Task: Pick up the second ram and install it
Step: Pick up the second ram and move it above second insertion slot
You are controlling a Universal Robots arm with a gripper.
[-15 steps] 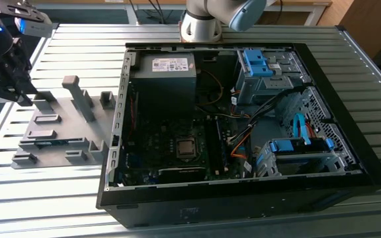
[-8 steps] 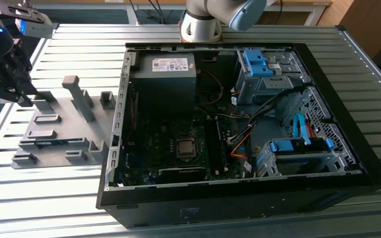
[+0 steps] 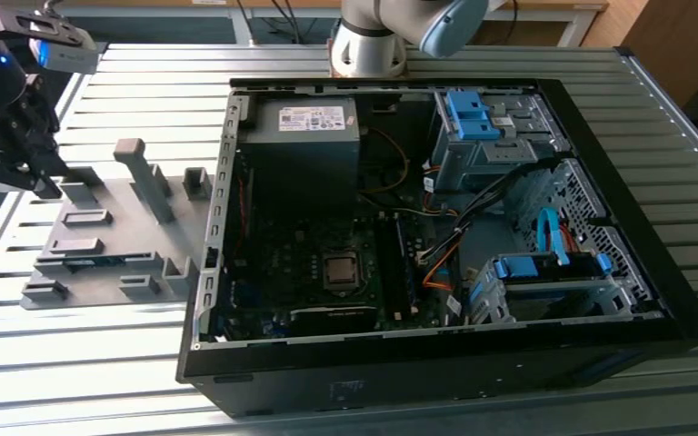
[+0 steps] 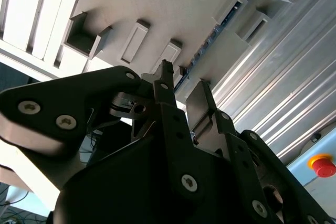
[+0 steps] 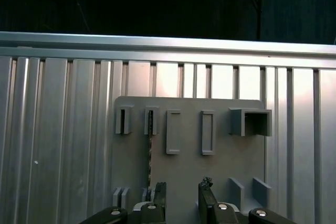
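Second ram (image 5: pixel 148 148) is sitting on edge in a slot of the grey fixture plate (image 5: pixel 220 166), showing as a thin dark strip between small blocks in the first wrist view. It is lying below the gripper (image 5: pixel 182 195), with its line running close beside one of the fingers (image 5: pixel 160 192) and not touching it. The fingers are standing moderately apart, gripping nothing and hanging clear of the plate. In the exterior view the gripper is hovering over the plate, to the exterior view's left of the open computer case (image 3: pixel 446 386).
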